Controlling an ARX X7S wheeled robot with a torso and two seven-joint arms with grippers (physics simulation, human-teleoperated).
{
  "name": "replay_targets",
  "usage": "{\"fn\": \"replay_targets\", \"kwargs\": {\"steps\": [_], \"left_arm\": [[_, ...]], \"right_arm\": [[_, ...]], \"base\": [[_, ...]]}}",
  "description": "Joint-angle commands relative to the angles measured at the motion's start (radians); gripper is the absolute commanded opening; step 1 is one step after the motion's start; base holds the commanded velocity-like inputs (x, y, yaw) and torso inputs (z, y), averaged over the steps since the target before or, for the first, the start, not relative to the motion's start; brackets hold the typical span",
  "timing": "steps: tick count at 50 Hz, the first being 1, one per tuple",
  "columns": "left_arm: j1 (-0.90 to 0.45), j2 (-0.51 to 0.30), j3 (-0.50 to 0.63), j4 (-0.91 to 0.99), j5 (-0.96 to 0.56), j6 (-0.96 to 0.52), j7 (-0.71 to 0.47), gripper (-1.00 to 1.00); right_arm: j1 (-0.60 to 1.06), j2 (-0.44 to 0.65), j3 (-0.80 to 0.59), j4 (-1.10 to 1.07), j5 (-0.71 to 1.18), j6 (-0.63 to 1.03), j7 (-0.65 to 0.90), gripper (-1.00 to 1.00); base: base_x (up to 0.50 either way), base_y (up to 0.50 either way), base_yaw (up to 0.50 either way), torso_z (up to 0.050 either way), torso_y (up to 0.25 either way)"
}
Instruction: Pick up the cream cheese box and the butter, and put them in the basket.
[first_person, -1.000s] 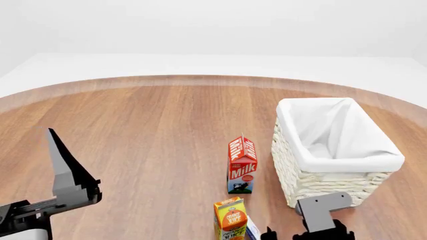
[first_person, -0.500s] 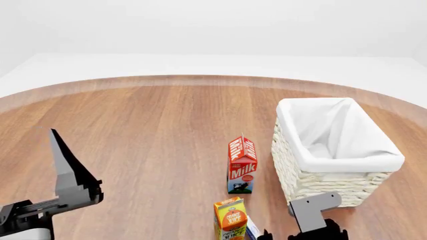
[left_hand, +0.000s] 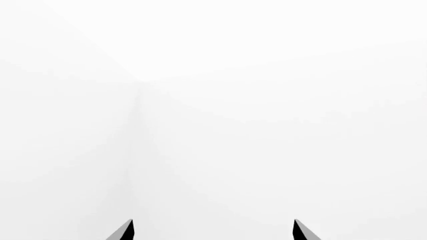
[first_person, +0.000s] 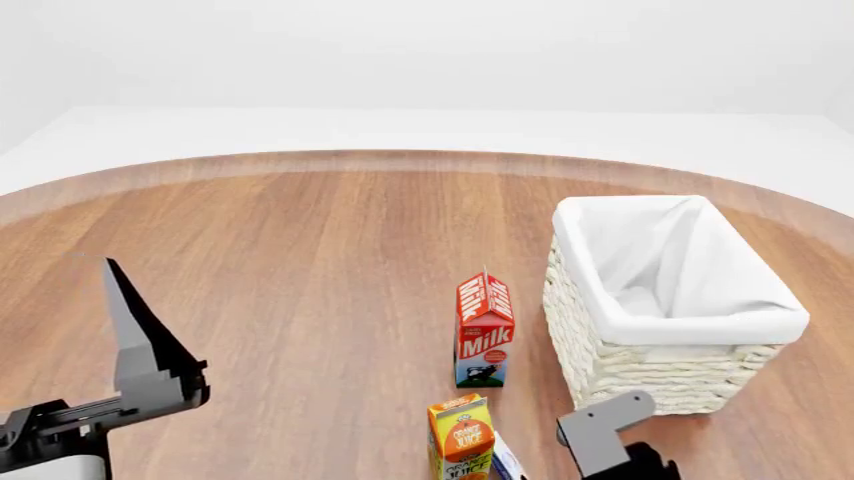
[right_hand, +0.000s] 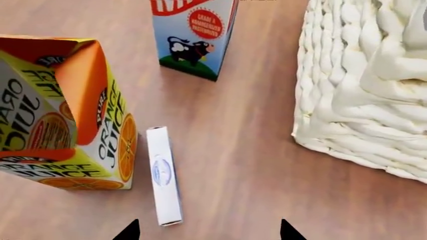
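Cream cheese box (right_hand: 163, 175) stands on edge near the tabletop's near edge, just beside the juice carton (right_hand: 67, 115). Right gripper (right_hand: 208, 231) hovers above it, jaws apart. Centre over the box and keep the finger off the carton. Basket (first_person: 667, 290) close by. Butter not visible. Left gripper (left_hand: 212, 231) open, facing blank wall.

head cam high, R wrist close on cream cheese box (right_hand: 163, 175)

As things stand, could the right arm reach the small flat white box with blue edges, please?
Probably yes: the cream cheese box lies beside the orange juice carton, with bare wood on its other side, just ahead of the open right gripper.
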Motion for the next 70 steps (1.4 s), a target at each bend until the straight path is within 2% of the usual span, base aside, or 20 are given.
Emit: {"fn": "replay_targets", "kwargs": {"steps": [1, 50, 70], "left_arm": [[0.001, -0.003, 0.005, -0.003, 0.000, 0.002, -0.003, 1.00], [-0.005, -0.014, 0.027, -0.025, 0.003, 0.015, -0.013, 1.00], [-0.006, -0.018, 0.034, -0.030, 0.006, 0.019, -0.018, 1.00]], "right_arm": [[0.031, -0.014, -0.035, 0.012, -0.034, 0.022, -0.016, 1.00], [0.070, -0.124, -0.176, 0.184, -0.181, 0.000, -0.127, 1.00], [0.095, -0.129, -0.163, 0.229, -0.189, -0.013, -0.137, 1.00]], "base": [[0.00, 0.00, 0.00, 0.000, 0.000], [0.00, 0.00, 0.00, 0.000, 0.000], [0.00, 0.00, 0.00, 0.000, 0.000]]}}
